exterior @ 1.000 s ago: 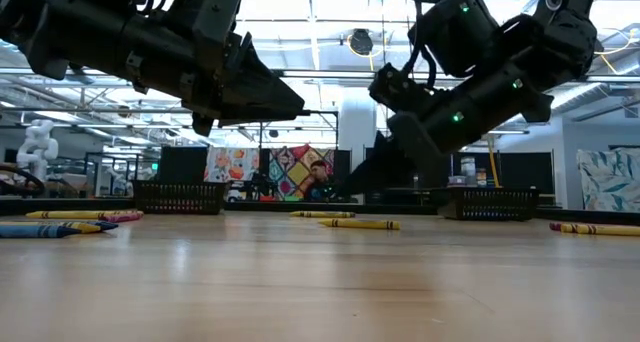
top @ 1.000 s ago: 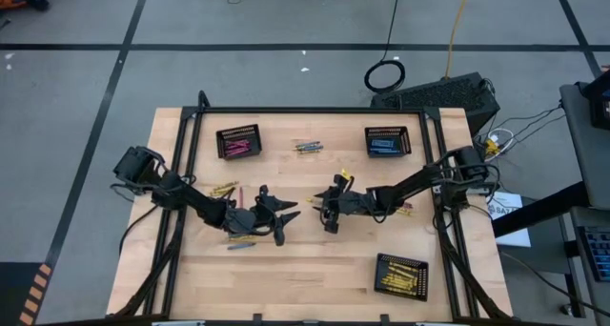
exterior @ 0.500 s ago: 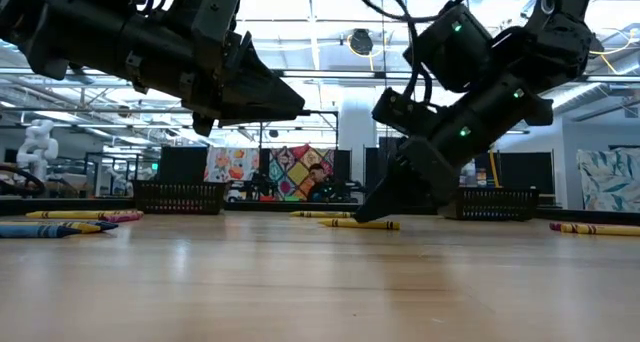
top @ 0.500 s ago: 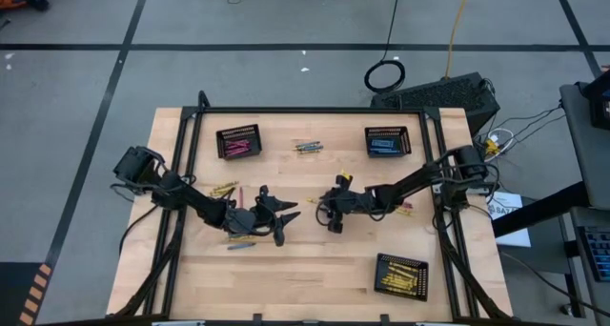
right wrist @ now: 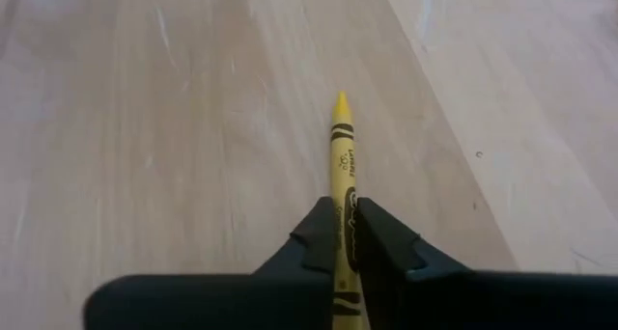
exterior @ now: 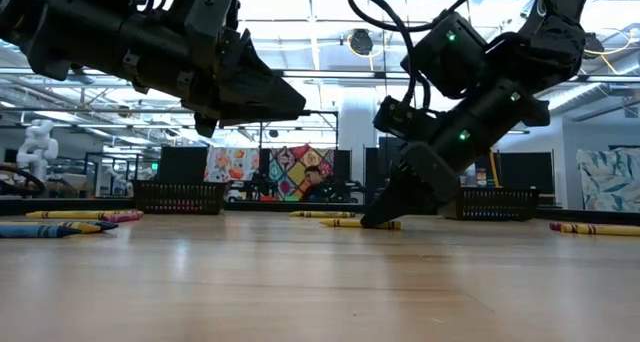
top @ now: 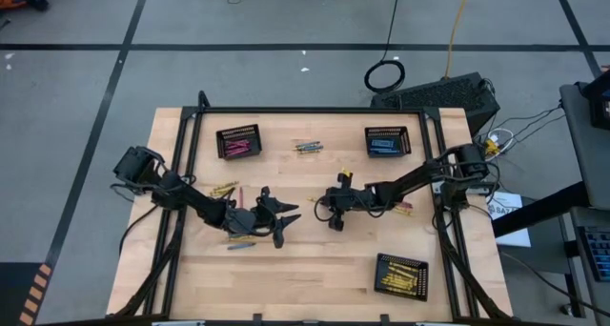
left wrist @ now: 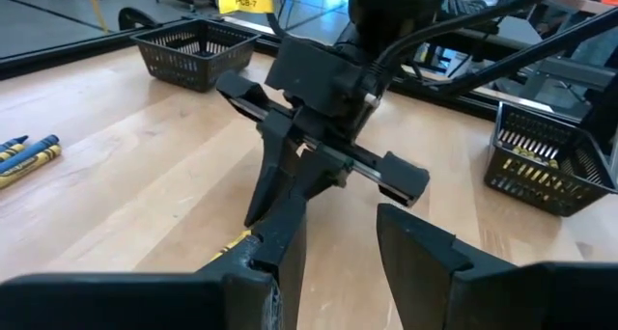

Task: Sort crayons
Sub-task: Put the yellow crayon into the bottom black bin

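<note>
Right end effector (right wrist: 340, 235) around slim yellow crayon (right wrist: 342, 156)

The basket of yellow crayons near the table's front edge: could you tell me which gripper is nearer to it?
Right. The right gripper is at mid-table, shut on a yellow crayon; the left gripper hovers farther from the basket.

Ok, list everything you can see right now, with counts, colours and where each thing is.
Baskets: three, black mesh; far left holds pink crayons, far right blue, near right yellow.
Held crayon: one, yellow, table centre, lying on the wood.
Loose crayons: small cluster far centre; several by the left arm; a few by the right arm; exact counts unclear.
Table: one, light wood.
Left gripper: left of centre, raised, fingers apart, holding nothing.
Right gripper: centre, down at the table, shut on the held crayon.
</note>
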